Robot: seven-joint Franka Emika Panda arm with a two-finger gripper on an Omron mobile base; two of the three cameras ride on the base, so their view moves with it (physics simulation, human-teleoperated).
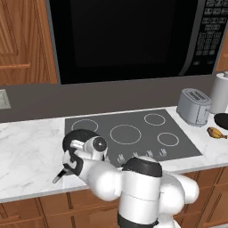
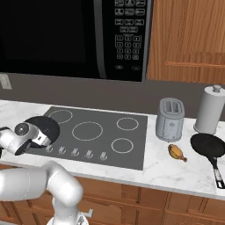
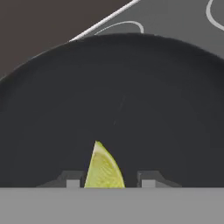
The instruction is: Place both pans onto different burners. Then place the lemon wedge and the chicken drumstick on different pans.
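Left end of the cooktop [image 1: 133,116]: one pan [image 1: 78,139] sits at the front-left corner, near the front-left burner ring [image 1: 84,125], though whether it is centred on a ring I cannot tell; its handle [image 1: 60,175] juts out over the marble counter [image 1: 26,151] toward the front edge. The gripper [image 3: 107,180] is low over this pan, and in the hand view the lemon wedge [image 3: 103,168] stands between the two finger tips with a visible gap on either side — the claw is partly parted, not clamped, and the wedge looks released or on the point of it; whether it already rests on the pan floor I cannot tell. Risks here, as I judge them: the wedge stands on edge and could tip or cling to a finger when the hand lifts, and a careless retreat could nudge the pan by its rim or handle off the ring. Moving right, three more rings lie bare. Past the toaster [image 2: 170,118], the chicken drumstick [image 2: 177,152] lies on the counter just beside the second pan [image 2: 208,146], which stands near the paper towel roll [image 2: 210,110] — off the glass altogether. That pan has yet to reach a burner; its long handle [image 2: 216,172] points toward the counter edge, so a grasp there may let the pan swing, clipping the drumstick or the toaster.
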